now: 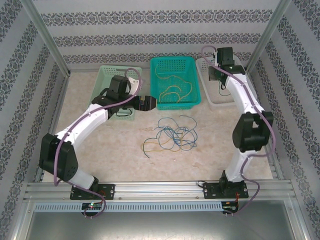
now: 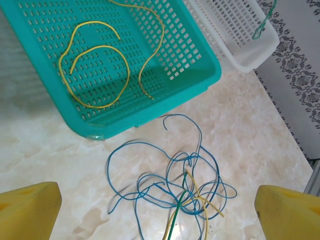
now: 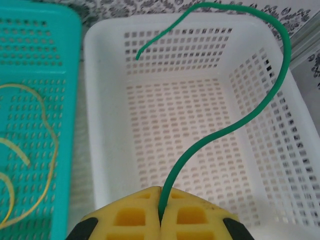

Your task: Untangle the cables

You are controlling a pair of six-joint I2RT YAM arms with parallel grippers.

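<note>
Several blue, yellow and green cables point(image 1: 172, 135) lie tangled at the middle of the worktop point(image 1: 115, 145), just before the teal basket point(image 1: 197, 95) at the far edge, which holds loose yellow cables point(image 2: 100, 47). The left gripper point(image 1: 145, 103) hangs wide open by that basket's near-left corner. The right gripper point(image 3: 161, 212) pinches one green cable point(image 3: 235, 125) over the white basket point(image 3: 92, 125) at the far-right corner.
</note>
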